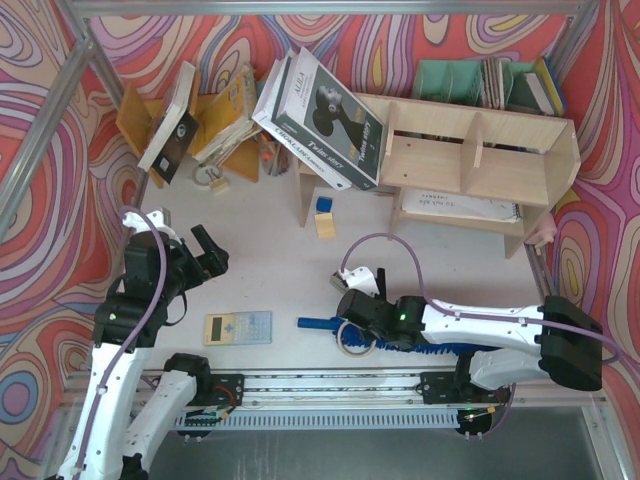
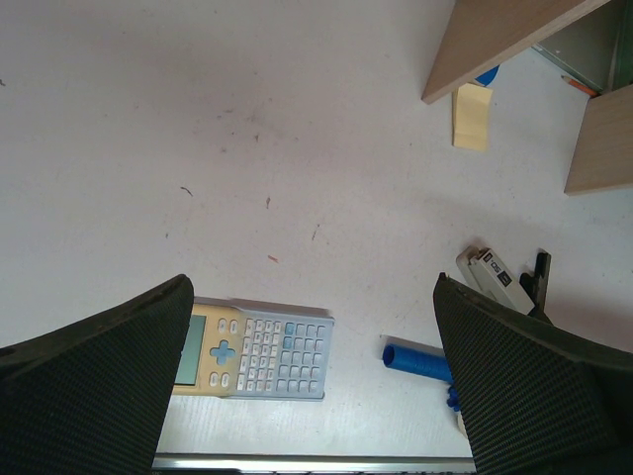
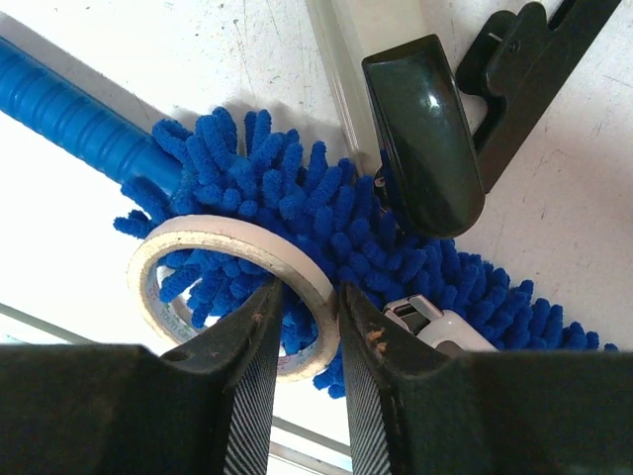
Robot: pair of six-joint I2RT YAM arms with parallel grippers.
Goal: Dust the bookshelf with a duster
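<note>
The pale plywood bookshelf stands at the back right; its corner shows in the left wrist view. The blue fluffy duster lies flat near the front edge under my right arm, with its handle pointing left. My right gripper is down on it, shut on the wall of a white tape roll that rests on the duster's fluff. My left gripper is open and empty, hovering behind a calculator. The duster's handle tip shows there too.
A black-and-silver utility knife lies beside the duster. Large books lean against the bookshelf's left end. An orange-brown book rack stands back left and a green file holder behind the shelf. Yellow sticky notes lie by the shelf.
</note>
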